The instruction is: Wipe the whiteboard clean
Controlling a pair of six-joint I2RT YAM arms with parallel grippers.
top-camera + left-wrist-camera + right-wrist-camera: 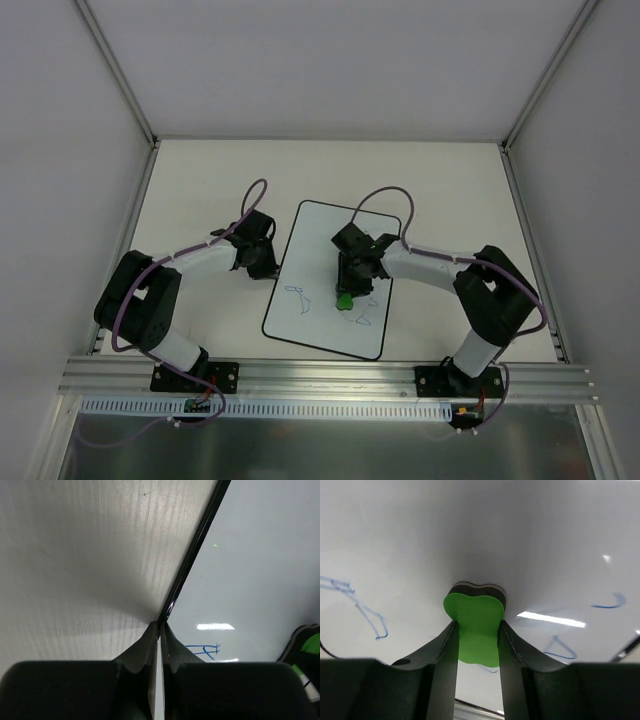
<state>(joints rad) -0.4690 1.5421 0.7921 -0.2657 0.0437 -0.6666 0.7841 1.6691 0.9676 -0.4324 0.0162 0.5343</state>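
desk: where is the whiteboard placed?

photographer: the whiteboard is laid flat on the bench between the two arms, slightly askew. a green eraser is gripped by the right pincer and set against the board's near half. the left pincer is closed with nothing held, its tips set down at the board's black edge.

desk: what is left to be wiped?

photographer: blue marks are seen on both sides of the eraser, so the job is judged far from done.

desk: and what could go wrong?

photographer: the board could be dragged or turned by a hard stroke if the left tips are slipped off that thin edge. marks near the rim could be missed if the pad is tilted. the eraser could be twisted out of so narrow a grip. the two pincers could also be brought into contact by a stroke carried far to the left.
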